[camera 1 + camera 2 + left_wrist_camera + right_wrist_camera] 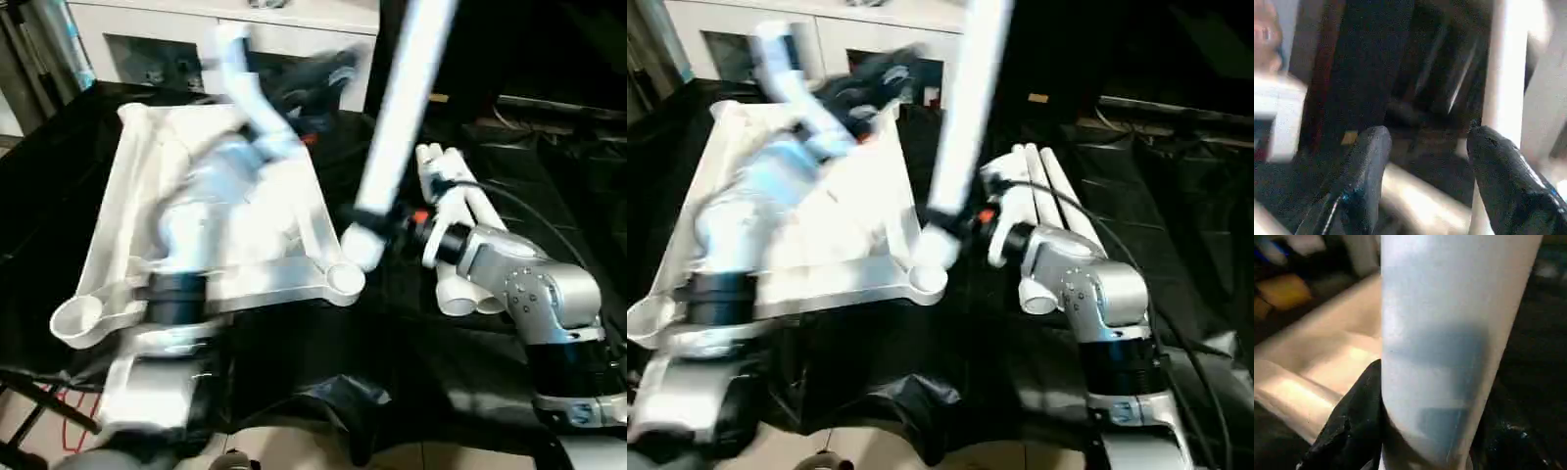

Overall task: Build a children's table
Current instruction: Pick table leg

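The white tabletop [220, 196] lies underside up on a black-draped surface [470, 372], its ribbed face toward the camera and round corner sockets at the near left [78, 318] and near right [345, 279]. A white leg [397, 127] stands almost upright just right of the near-right socket, its flared lower end [364, 245] close beside that corner. The right gripper [387, 220] pinches this leg near its lower end; in the right wrist view one black finger [1354, 423] presses against the tube [1449, 347]. More legs [1043, 196] lie bundled together on the cloth to the right of the tabletop, behind the right forearm [534, 289]. The left arm [196, 225] reaches across the tabletop toward its far side, blurred. The left gripper [1425, 161] has its two black fingers [1369, 166] spread apart with nothing between them. A white cabinet [225, 29] stands beyond the far edge of the surface.
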Tool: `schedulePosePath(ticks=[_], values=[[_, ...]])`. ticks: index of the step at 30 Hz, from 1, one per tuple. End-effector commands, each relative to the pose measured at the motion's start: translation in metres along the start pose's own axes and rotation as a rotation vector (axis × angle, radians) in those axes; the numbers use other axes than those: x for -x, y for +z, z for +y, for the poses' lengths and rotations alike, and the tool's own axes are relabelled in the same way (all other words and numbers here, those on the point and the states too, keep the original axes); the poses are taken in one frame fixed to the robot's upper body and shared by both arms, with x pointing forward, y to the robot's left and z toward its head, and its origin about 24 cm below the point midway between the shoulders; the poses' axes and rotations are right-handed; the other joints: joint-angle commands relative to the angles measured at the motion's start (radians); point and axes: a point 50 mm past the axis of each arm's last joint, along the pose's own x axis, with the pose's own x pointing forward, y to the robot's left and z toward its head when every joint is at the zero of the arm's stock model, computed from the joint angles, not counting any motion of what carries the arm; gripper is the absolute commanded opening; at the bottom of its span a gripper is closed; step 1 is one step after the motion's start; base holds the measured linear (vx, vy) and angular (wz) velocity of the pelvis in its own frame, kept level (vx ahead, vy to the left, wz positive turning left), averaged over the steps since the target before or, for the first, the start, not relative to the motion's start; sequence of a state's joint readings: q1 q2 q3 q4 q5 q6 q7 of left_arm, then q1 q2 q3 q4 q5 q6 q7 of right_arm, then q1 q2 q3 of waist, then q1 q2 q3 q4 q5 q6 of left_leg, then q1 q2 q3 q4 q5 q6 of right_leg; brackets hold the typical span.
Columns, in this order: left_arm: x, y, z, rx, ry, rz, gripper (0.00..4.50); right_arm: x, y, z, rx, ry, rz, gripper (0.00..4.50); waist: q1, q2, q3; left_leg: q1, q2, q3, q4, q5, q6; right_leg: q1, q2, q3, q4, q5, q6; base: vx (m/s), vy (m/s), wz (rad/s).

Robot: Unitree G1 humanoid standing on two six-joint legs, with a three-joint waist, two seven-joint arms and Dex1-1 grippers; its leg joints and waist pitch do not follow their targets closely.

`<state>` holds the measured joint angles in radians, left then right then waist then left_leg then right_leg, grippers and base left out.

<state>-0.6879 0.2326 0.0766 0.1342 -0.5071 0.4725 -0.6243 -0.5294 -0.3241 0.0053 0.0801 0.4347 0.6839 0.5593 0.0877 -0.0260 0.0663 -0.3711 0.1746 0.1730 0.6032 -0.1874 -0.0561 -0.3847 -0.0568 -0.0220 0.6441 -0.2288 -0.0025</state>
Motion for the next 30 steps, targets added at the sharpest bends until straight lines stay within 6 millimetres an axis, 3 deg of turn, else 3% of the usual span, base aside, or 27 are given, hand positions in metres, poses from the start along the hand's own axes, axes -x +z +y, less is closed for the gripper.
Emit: schedulePosePath(ticks=[1, 4, 5, 9, 11, 12, 13, 14, 16, 17, 18, 19, 20, 22, 25, 27, 30], values=[[0.002, -0.012, -0.009, -0.076, -0.090, 0.097, 2.91, -0.002, 0.005, -0.004, -0.002, -0.052, -0.028, 1.89, -0.001, 0.011, -0.075, 0.015, 0.044, -0.014, -0.065, -0.049, -0.019, 0.048, -0.070, 0.039, -0.069, 0.045, -0.201, 0.000, 0.000, 0.00], [0.012, -0.028, -0.009, -0.126, -0.140, 0.200, 2.91, -0.003, 0.004, -0.006, -0.062, -0.085, -0.053, 1.89, 0.000, 0.013, -0.076, 0.019, 0.046, -0.012, -0.066, -0.068, -0.030, 0.044, -0.068, 0.039, -0.068, 0.049, -0.207, 0.000, 0.000, 0.00], [0.025, -0.046, -0.010, -0.174, -0.205, 0.311, 2.91, -0.003, 0.006, -0.009, -0.060, -0.151, -0.086, 1.89, 0.000, 0.024, -0.074, 0.017, 0.045, -0.013, -0.069, -0.078, -0.040, 0.043, -0.068, 0.039, -0.066, 0.053, -0.210, 0.000, 0.000, 0.00], [0.042, -0.070, -0.011, -0.226, -0.292, 0.466, 2.91, -0.004, 0.013, -0.009, 0.006, -0.198, -0.193, 1.89, -0.006, 0.023, -0.073, 0.016, 0.044, -0.011, -0.071, -0.107, -0.064, 0.042, -0.068, 0.041, -0.067, 0.033, -0.191, 0.000, 0.000, 0.00], [0.052, -0.087, -0.009, -0.273, -0.322, 0.574, 2.91, -0.002, 0.016, -0.009, 0.053, -0.233, -0.276, 1.89, -0.003, 0.021, -0.073, 0.015, 0.043, -0.011, -0.072, -0.105, -0.059, 0.041, -0.070, 0.042, -0.069, 0.033, -0.184, 0.000, 0.000, 0.00], [0.056, -0.092, -0.008, -0.271, -0.342, 0.602, 2.91, -0.002, 0.013, -0.009, 0.045, -0.247, -0.262, 1.89, -0.004, 0.029, -0.072, 0.016, 0.041, -0.012, -0.072, -0.103, -0.059, 0.041, -0.068, 0.042, -0.069, 0.032, -0.178, 0.000, 0.000, 0.00], [0.057, -0.094, -0.008, -0.268, -0.354, 0.614, 2.91, -0.002, 0.012, -0.009, 0.037, -0.256, -0.248, 1.89, -0.008, 0.031, -0.072, 0.018, 0.040, -0.011, -0.073, -0.108, -0.064, 0.041, -0.064, 0.042, -0.069, 0.039, -0.182, 0.000, 0.000, 0.00], [0.059, -0.096, -0.007, -0.255, -0.364, 0.630, 2.91, -0.003, 0.010, -0.009, 0.034, -0.258, -0.241, 1.89, -0.008, 0.039, -0.072, 0.020, 0.041, -0.012, -0.074, -0.124, -0.073, 0.040, -0.064, 0.041, -0.070, 0.040, -0.189, 0.000, 0.000, 0.00], [0.060, -0.098, -0.006, -0.249, -0.371, 0.641, 2.63, -0.003, 0.008, -0.009, 0.035, -0.260, -0.239, 1.89, -0.008, 0.036, -0.074, 0.019, 0.041, -0.013, -0.073, -0.130, -0.074, 0.043, -0.064, 0.041, -0.068, 0.050, -0.198, 0.000, 0.000, 0.00], [0.062, -0.101, -0.001, -0.269, -0.371, 0.667, 2.56, -0.002, 0.005, -0.006, 0.061, -0.232, -0.237, 1.89, -0.010, 0.049, -0.072, 0.021, 0.040, -0.012, -0.073, -0.144, -0.078, 0.039, -0.063, 0.040, -0.071, 0.054, -0.201, 0.000, 0.000, 0.00], [0.063, -0.102, 0.001, -0.287, -0.373, 0.683, 2.56, -0.001, 0.005, -0.004, 0.055, -0.223, -0.237, 1.89, -0.009, 0.040, -0.074, 0.018, 0.037, -0.013, -0.071, -0.142, -0.069, 0.046, -0.062, 0.042, -0.069, 0.066, -0.203, 0.000, 0.000, 0.00], [0.065, -0.103, 0.003, -0.300, -0.374, 0.699, 2.56, 0.000, 0.003, -0.003, 0.035, -0.205, -0.227, 1.89, -0.009, 0.040, -0.074, 0.016, 0.038, -0.013, -0.070, -0.133, -0.064, 0.048, -0.064, 0.043, -0.067, 0.078, -0.204, 0.000, 0.000, 0.00], [0.066, -0.103, 0.005, -0.308, -0.377, 0.708, 2.50, 0.001, 0.001, -0.002, 0.020, -0.195, -0.223, 1.89, -0.008, 0.042, -0.075, 0.013, 0.038, -0.014, -0.070, -0.121, -0.050, 0.050, -0.067, 0.043, -0.067, 0.077, -0.203, 0.000, 0.000, 0.00], [0.069, -0.105, 0.007, -0.306, -0.377, 0.722, 2.19, 0.002, -0.001, -0.001, 0.014, -0.178, -0.224, 1.89, -0.008, 0.044, -0.075, 0.014, 0.039, -0.014, -0.070, -0.123, -0.046, 0.049, -0.067, 0.042, -0.067, 0.062, -0.207, 0.000, 0.000, 0.00], [0.073, -0.108, 0.010, -0.298, -0.381, 0.747, 2.09, 0.001, -0.005, 0.000, 0.012, -0.167, -0.218, 1.89, -0.010, 0.048, -0.074, 0.013, 0.040, -0.014, -0.070, -0.120, -0.042, 0.047, -0.067, 0.042, -0.068, 0.050, -0.214, 0.000, 0.000, 0.00], [0.076, -0.111, 0.015, -0.298, -0.379, 0.776, 1.69, 0.000, -0.010, 0.002, 0.009, -0.151, -0.195, 1.89, -0.011, 0.054, -0.074, 0.015, 0.040, -0.014, -0.070, -0.133, -0.044, 0.045, -0.068, 0.042, -0.070, 0.034, -0.219, 0.000, 0.000, 0.00], [0.076, -0.112, 0.018, -0.299, -0.373, 0.779, 1.65, -0.001, -0.011, 0.003, 0.003, -0.143, -0.188, 1.89, -0.010, 0.055, -0.075, 0.016, 0.040, -0.014, -0.070, -0.133, -0.046, 0.045, -0.068, 0.042, -0.069, 0.043, -0.224, 0.000, 0.000, 0.00]])
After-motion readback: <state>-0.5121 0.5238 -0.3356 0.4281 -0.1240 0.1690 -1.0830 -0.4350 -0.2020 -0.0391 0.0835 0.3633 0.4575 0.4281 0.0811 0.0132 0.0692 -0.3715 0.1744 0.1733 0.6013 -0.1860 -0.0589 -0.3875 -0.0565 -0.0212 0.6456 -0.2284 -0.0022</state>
